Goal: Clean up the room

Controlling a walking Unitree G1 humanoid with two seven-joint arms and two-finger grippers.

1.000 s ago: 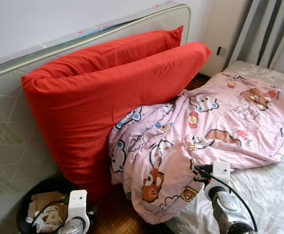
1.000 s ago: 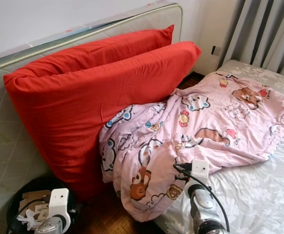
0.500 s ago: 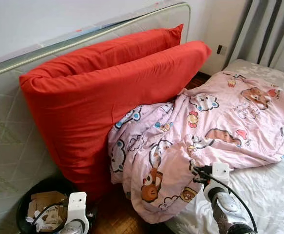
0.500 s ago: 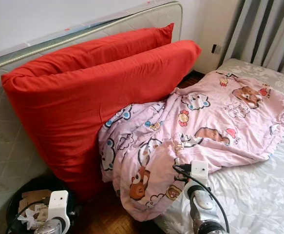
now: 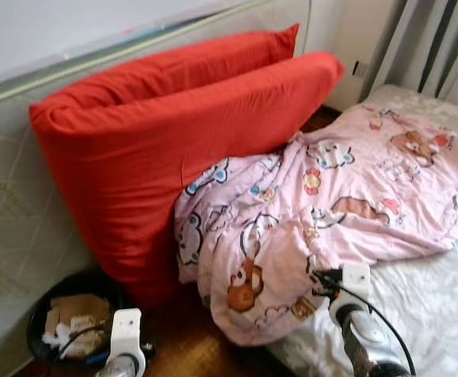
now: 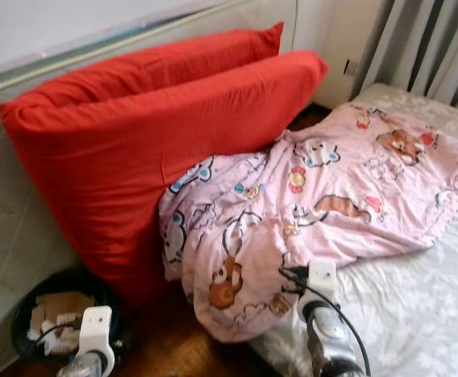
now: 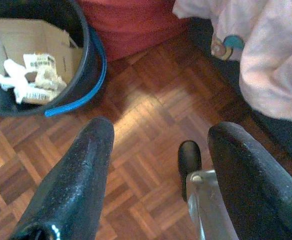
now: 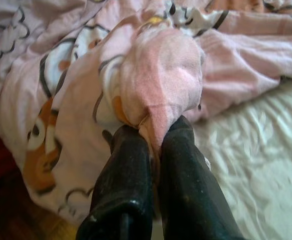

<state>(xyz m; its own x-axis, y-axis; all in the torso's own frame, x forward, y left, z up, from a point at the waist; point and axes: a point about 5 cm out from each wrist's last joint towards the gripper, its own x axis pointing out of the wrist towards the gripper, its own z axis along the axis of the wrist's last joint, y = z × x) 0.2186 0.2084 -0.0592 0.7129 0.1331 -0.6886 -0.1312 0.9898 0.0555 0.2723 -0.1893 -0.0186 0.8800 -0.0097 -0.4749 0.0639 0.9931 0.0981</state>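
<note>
While the right tool (image 8: 153, 145) pinches only a small fold of the pink cartoon blanket (image 5: 331, 196), which spills off the bed (image 5: 425, 314) toward the parquet floor (image 7: 151, 130), I'd worry the thin fabric slips free under a pull. Its hanging corner could drag against the folded red mattress (image 5: 174, 126) and tip it toward the black bin (image 5: 71, 318) (full of cardboard scraps). The left tool (image 7: 161, 165) hangs spread over the floor.

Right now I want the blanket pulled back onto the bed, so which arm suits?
Right. The right gripper already pinches a fold of the blanket, while the left gripper hangs open above the floor.
</note>
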